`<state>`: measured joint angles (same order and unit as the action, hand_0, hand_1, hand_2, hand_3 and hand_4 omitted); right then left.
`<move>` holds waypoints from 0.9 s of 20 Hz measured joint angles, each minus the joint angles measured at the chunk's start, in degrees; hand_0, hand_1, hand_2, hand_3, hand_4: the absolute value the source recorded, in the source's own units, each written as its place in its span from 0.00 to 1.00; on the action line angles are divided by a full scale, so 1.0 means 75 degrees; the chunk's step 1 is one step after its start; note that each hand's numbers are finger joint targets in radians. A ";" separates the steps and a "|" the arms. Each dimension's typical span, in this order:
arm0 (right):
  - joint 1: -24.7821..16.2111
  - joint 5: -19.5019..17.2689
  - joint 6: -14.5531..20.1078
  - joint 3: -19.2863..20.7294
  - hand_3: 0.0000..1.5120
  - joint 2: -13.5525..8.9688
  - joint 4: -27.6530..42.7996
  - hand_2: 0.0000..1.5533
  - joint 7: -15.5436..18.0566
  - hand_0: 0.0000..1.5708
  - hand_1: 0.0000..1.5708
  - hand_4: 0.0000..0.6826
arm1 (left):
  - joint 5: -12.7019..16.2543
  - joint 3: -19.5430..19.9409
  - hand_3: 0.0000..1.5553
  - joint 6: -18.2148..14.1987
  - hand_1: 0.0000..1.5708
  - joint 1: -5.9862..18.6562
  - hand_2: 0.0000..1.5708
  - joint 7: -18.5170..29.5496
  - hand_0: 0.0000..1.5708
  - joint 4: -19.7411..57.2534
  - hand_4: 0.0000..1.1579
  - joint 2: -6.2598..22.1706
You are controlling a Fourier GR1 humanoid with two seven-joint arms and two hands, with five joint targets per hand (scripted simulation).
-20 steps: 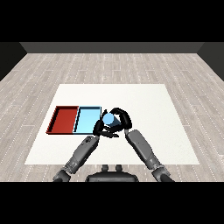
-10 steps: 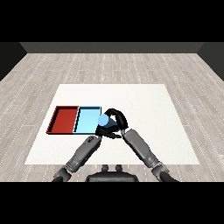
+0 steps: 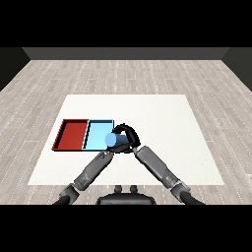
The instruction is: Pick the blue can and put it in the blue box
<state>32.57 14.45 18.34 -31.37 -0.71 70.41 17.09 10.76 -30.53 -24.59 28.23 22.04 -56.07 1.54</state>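
The blue can (image 3: 113, 141) shows its round end towards me, and my right hand (image 3: 130, 135) is curled round it from the right. In the head view the can overlaps the right edge of the light blue tray (image 3: 97, 133); whether it touches the tray is not clear. My left hand (image 3: 114, 150) lies just below the can, mostly hidden by it, at the end of the left forearm that reaches in from the lower left. The red tray (image 3: 73, 134) lies directly left of the blue one.
Both trays lie side by side on the left part of the white table (image 3: 162, 123). Wooden floor surrounds the table on all sides.
My right hand has carried the blue can to the left, from beside the blue tray to over its right edge. The left hand has stayed close under it.
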 measured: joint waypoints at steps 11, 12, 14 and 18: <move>-0.0024 0.0342 0.0229 -0.0472 0.92 -0.0083 -0.0072 0.94 0.0425 0.92 0.92 0.88 | 0.0026 -0.0010 0.41 -0.0564 0.47 -0.0356 0.52 0.0237 0.47 -0.0177 0.58 0.0024; 0.0062 0.0379 0.0191 -0.0413 0.92 -0.0074 -0.0079 0.94 0.0322 0.91 0.91 0.87 | 0.0190 -0.0035 0.33 -0.0614 0.41 -0.0254 0.48 0.0272 0.41 -0.0114 0.58 0.0013; 0.0096 0.0366 0.0169 -0.0404 0.92 -0.0077 -0.0050 0.94 0.0239 0.91 0.91 0.87 | 0.0405 -0.0125 0.33 -0.0711 0.40 -0.0200 0.46 0.0392 0.40 -0.0045 0.57 0.0025; 0.0061 0.0397 0.0167 -0.0375 0.92 -0.0032 -0.0036 0.94 0.0197 0.91 0.91 0.84 | 0.0687 -0.0023 0.82 -0.0486 0.90 -0.0330 0.89 0.0380 0.90 -0.0142 0.52 -0.0027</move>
<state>33.03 17.43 19.59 -34.18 -0.96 70.14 18.57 15.91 -30.70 -28.24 25.75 24.88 -57.13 1.34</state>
